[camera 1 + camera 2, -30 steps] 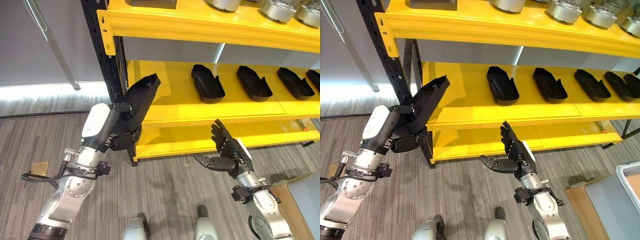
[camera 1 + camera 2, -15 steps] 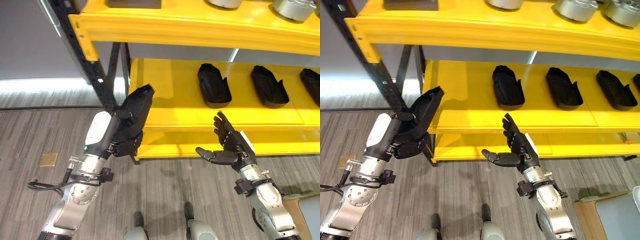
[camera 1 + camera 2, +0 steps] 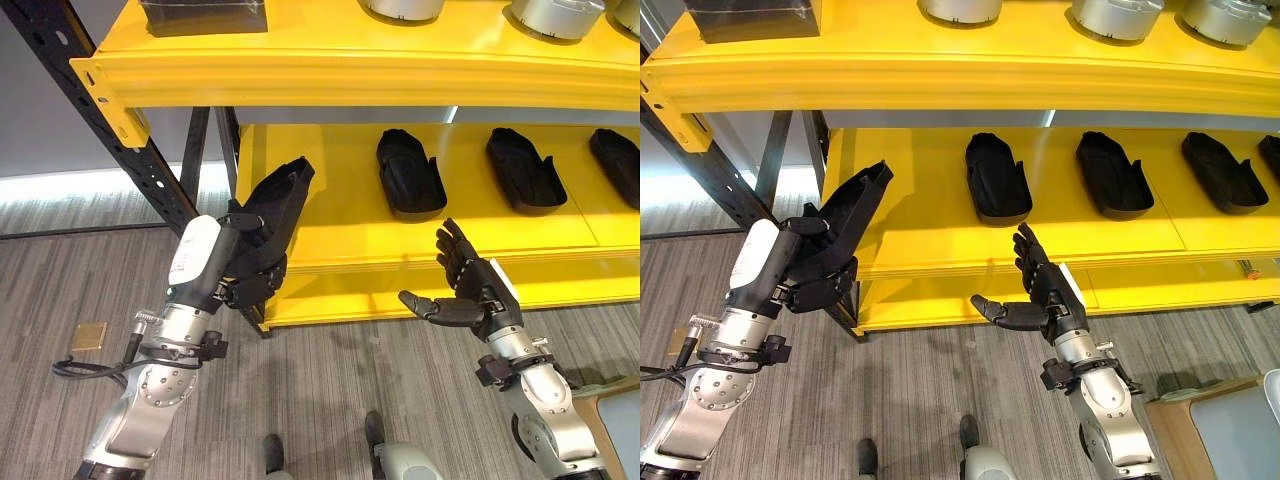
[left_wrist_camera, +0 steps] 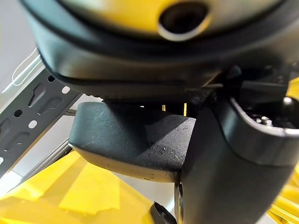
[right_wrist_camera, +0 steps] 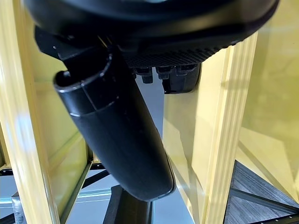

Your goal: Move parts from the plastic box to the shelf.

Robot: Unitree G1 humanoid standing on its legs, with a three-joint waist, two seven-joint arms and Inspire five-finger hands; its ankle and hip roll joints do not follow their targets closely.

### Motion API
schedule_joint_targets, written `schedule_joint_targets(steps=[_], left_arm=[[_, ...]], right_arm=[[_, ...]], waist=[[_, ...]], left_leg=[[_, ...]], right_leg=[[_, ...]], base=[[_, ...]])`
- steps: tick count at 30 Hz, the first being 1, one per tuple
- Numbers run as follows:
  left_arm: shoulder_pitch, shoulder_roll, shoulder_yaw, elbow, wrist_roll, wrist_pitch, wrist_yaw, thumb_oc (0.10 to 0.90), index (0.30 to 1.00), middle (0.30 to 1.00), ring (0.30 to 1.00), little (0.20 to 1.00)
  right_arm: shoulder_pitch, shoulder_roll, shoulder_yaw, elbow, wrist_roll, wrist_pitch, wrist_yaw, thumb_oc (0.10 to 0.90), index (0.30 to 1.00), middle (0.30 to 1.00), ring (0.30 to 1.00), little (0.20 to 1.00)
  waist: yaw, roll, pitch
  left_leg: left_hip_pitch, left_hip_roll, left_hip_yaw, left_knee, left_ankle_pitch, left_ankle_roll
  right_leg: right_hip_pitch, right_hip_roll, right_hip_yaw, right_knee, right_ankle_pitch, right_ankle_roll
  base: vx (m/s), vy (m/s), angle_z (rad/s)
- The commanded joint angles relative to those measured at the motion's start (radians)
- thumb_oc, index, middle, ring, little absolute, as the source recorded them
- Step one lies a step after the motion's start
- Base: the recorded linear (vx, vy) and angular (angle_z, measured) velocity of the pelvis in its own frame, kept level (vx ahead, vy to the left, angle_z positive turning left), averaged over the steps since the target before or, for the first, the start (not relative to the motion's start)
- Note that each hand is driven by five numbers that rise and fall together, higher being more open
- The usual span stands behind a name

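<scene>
My left hand is shut on a long black moulded part, held tilted up in front of the left end of the yellow middle shelf; the part shows close up past the fingers in the left wrist view. At least four more black parts lie in a row on that shelf. My right hand is open with nothing in it, palm turned sideways, in front of the shelf's front edge below the first lying part.
The top shelf carries a dark box and round silver parts. A black perforated rack upright stands at the left. A lower yellow shelf sits near the grey floor. A small tan block lies on the floor.
The camera has shifted, showing more of the top shelf. My left hand has lifted the black part slightly towards the middle shelf. The right hand stays open, little changed.
</scene>
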Motion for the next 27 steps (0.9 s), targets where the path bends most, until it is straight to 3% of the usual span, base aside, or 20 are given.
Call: schedule_joint_targets(steps=[1, 3, 4, 6, 7, 9, 11, 12, 17, 27], left_arm=[[-0.082, -0.026, 0.098, -0.129, -0.013, -0.079, 0.087, 0.4, 0.3, 0.3, 0.3, 0.3], [-0.097, -0.034, 0.088, -0.126, -0.017, -0.077, 0.09, 0.4, 0.3, 0.3, 0.3, 0.3], [-0.113, -0.036, 0.081, -0.123, -0.019, -0.076, 0.095, 0.4, 0.3, 0.3, 0.3, 0.3], [-0.125, -0.043, 0.077, -0.112, -0.017, -0.07, 0.107, 0.4, 0.3, 0.3, 0.3, 0.3], [-0.142, -0.049, 0.071, -0.103, -0.015, -0.069, 0.116, 0.4, 0.3, 0.3, 0.3, 0.3], [-0.184, -0.051, 0.036, -0.075, -0.009, -0.068, 0.129, 0.4, 0.3, 0.3, 0.3, 0.3], [-0.199, -0.052, 0.021, -0.046, 0.003, -0.07, 0.134, 0.4, 0.3, 0.3, 0.3, 0.3], [-0.232, -0.058, -0.004, -0.034, 0.015, -0.064, 0.128, 0.4, 0.3, 0.3, 0.3, 0.3], [-0.271, -0.045, -0.033, 0.004, 0.038, -0.054, 0.137, 0.4, 0.3, 0.3, 0.3, 0.3], [-0.355, -0.032, -0.082, 0.024, 0.089, -0.04, 0.15, 0.4, 0.3, 0.3, 0.3, 0.3]], right_arm=[[-0.056, -0.041, -0.015, -0.104, 0.029, -0.111, 0.0, 0.9, 1.0, 1.0, 1.0, 1.0], [-0.056, -0.053, -0.016, -0.097, 0.033, -0.113, -0.006, 0.9, 1.0, 1.0, 1.0, 1.0], [-0.058, -0.055, -0.021, -0.094, 0.032, -0.116, -0.012, 0.9, 1.0, 1.0, 1.0, 1.0], [-0.049, -0.048, -0.031, -0.089, 0.025, -0.116, -0.025, 0.9, 1.0, 1.0, 1.0, 1.0], [-0.045, -0.047, -0.036, -0.091, 0.031, -0.119, -0.028, 0.9, 1.0, 1.0, 1.0, 1.0], [-0.036, -0.047, -0.043, -0.083, 0.033, -0.128, -0.035, 0.9, 1.0, 1.0, 1.0, 1.0], [-0.02, -0.041, -0.047, -0.087, 0.026, -0.119, -0.022, 0.9, 1.0, 1.0, 1.0, 1.0], [-0.005, -0.03, -0.059, -0.094, 0.019, -0.118, -0.019, 0.9, 1.0, 1.0, 1.0, 1.0], [0.006, -0.005, -0.049, -0.082, 0.009, -0.103, -0.021, 0.9, 1.0, 1.0, 1.0, 1.0], [0.01, 0.01, -0.022, -0.077, 0.022, -0.092, -0.008, 0.9, 1.0, 1.0, 1.0, 1.0]], waist=[[0.01, -0.005, -0.091], [0.033, -0.028, -0.052], [0.034, -0.044, -0.036], [0.026, -0.048, -0.033], [0.022, -0.044, -0.036], [0.014, -0.035, -0.033], [-0.002, -0.03, -0.04], [-0.019, -0.029, -0.046], [-0.029, -0.032, -0.059], [-0.046, -0.044, -0.091]], left_leg=[[0.029, 0.135, -0.033, 0.153, 0.028, -0.005], [-0.073, 0.093, -0.095, 0.326, 0.069, 0.0], [-0.123, 0.066, -0.111, 0.39, 0.059, 0.008], [-0.152, 0.056, -0.083, 0.342, 0.004, 0.011], [-0.14, 0.052, -0.063, 0.244, -0.04, 0.014], [-0.146, 0.047, -0.056, 0.163, -0.023, 0.011], [-0.117, 0.048, -0.059, 0.173, -0.077, 0.02], [-0.123, 0.031, -0.029, 0.222, -0.112, 0.023], [-0.095, 0.007, -0.002, 0.248, -0.157, 0.034], [-0.058, 0.018, 0.052, 0.248, -0.173, 0.036]], right_leg=[[-0.056, -0.057, 0.036, 0.11, -0.152, -0.001], [-0.02, -0.057, 0.032, 0.085, -0.149, -0.03], [-0.01, -0.069, 0.022, 0.069, -0.142, -0.037], [0.012, -0.088, -0.002, 0.062, -0.151, -0.027], [0.027, -0.102, -0.012, 0.06, -0.162, -0.012], [0.026, -0.112, -0.011, 0.064, -0.151, 0.009], [0.008, -0.123, 0.019, 0.106, -0.154, 0.028], [0.026, -0.149, 0.023, 0.101, -0.147, 0.038], [0.061, -0.175, 0.053, 0.048, -0.122, 0.06], [0.086, -0.187, 0.079, -0.021, -0.098, 0.075]], base=[[-0.02, -0.135, 0.0], [-0.1, -0.161, 0.0], [-0.1, -0.112, 0.1], [0.02, 0.012, 0.41], [0.08, 0.089, 0.64], [0.06, 0.14, 0.65], [0.1, 0.19, 0.25], [0.1, 0.161, -0.2], [0.08, 0.123, -0.22], [0.05, 0.031, -0.19]])
